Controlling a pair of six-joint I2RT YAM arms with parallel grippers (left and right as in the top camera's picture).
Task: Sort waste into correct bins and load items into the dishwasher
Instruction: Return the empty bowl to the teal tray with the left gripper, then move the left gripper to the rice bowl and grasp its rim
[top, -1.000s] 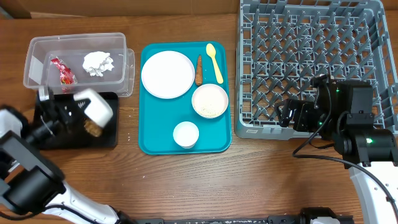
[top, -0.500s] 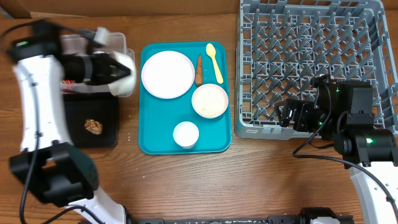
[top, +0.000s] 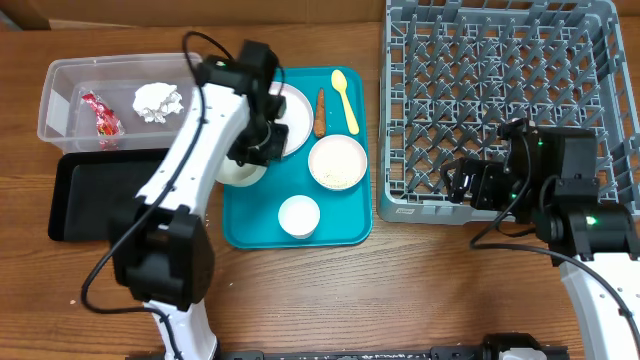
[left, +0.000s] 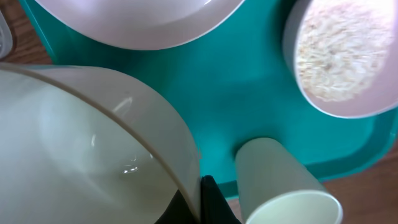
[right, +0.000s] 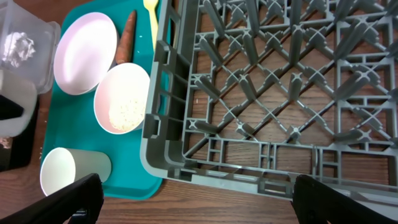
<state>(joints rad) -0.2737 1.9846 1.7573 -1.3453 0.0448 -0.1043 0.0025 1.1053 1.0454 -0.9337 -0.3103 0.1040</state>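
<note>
**Holdings**
- Left tool (left: 200, 198): pinched shut on the rim of the empty bowl (left: 81, 143). The bowl is at the left edge of the teal tray (top: 345, 228), partly over the counter (top: 400, 300). It is lifted clear.
- Right tool (right: 199, 208): wide, with nothing between its fingers, above the near wall of the rack (top: 420, 210).
- On the teal tray: plate (right: 85, 53), rice bowl (top: 337, 162), cup (top: 299, 216), spoon (top: 344, 98), carrot (top: 320, 112).
- Tub (top: 120, 63): holds the wrapper (top: 100, 115) and napkin (top: 157, 100). The black tray (top: 90, 200) lies just in front of it.

**Hazards (judged)**
- The grip takes only a thin, glossy rim, so the bowl may swing or slip out on a fast carry.
- The way to the rack crosses the plate, rice bowl and upright cup. A low pass could tip the cup or scatter rice.
- The right tool waits at the rack's near-left corner, so the arms could meet there.
- If the rice bowl is racked full, the rice would drop through the lattice.

**Views compared**
- Left wrist: shows the pinch on the rim and the bowl's bare inside. Overhead, the arm hides both.
- Overhead: alone shows the tub's full contents and most of the rack. The arm covers part of the plate.
- Right wrist: shows the plate whole, and its own fingers spread with nothing held.
</note>
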